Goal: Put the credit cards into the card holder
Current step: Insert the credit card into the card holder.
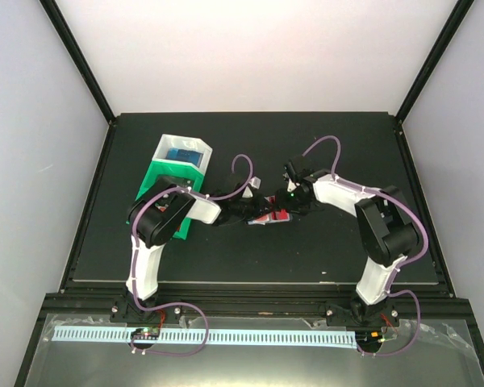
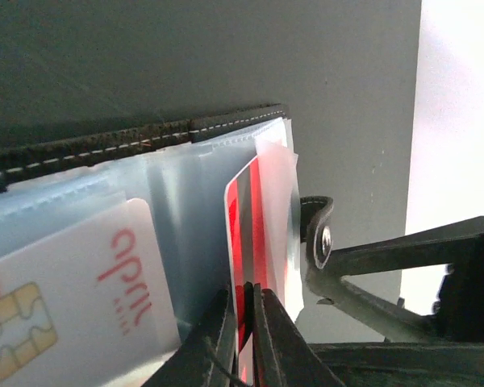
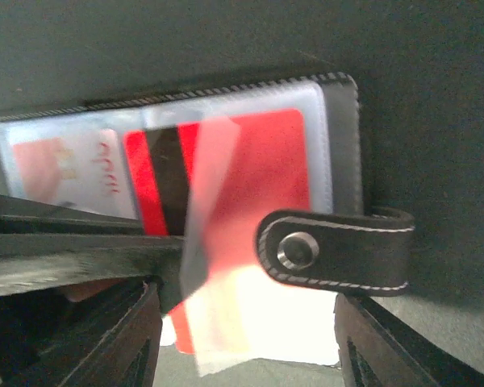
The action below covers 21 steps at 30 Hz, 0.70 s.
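The card holder point(image 3: 345, 137) lies open on the dark table, black outside and light blue inside; its snap strap point(image 3: 339, 251) is folded over the right-hand edge. A red credit card point(image 2: 254, 218) with a black stripe stands partly inside a clear pocket. My left gripper point(image 2: 250, 300) is shut on that card's near edge. A white credit card point(image 2: 81, 282) with a chip sits in the neighbouring pocket. My right gripper point(image 3: 250, 355) is open, one finger on each side of the strap and the red card point(image 3: 258, 153). In the top view both grippers meet at the holder point(image 1: 268, 218).
A green tray point(image 1: 157, 184) holding a white tray point(image 1: 195, 151) with something blue inside stands at the back left, close behind the left arm's elbow. Black frame posts rise at the table's back corners.
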Motion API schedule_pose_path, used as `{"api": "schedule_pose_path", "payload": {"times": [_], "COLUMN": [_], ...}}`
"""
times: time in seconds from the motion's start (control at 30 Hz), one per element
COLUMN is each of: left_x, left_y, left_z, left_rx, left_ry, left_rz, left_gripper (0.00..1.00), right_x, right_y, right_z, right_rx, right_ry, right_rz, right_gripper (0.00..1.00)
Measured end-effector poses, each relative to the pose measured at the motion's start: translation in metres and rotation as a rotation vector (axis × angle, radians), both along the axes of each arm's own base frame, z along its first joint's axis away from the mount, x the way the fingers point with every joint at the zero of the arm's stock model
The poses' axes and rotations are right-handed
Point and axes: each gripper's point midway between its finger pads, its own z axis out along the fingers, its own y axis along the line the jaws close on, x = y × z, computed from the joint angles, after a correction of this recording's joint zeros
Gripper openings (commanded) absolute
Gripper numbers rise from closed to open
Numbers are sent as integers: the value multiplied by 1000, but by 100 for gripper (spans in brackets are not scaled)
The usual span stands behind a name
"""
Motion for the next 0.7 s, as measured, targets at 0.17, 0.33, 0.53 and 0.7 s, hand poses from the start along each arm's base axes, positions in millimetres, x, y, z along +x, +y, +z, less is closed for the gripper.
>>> {"api": "schedule_pose_path", "payload": {"times": [0.17, 0.33, 0.53, 0.7], "left_x": [-12, -15, -22, -28], "left_y": [-11, -14, -12, -10], "left_z": [0, 3, 5, 8], "left_rx": [3, 10, 50, 99], "left_ry": [4, -7, -11, -18], "left_rz": [-38, -62, -92, -117], "left_gripper": [16, 24, 32, 35], "right_x": [7, 12, 5, -4], "right_y": [-5, -12, -18, -25], "right_z": [21, 24, 15, 9], "right_rx": [6, -11, -33, -47], "right_ry": [-71, -93, -69, -50], "right_rz": [-16, -37, -55, -61], "right_gripper": [63, 64, 66, 67]}}
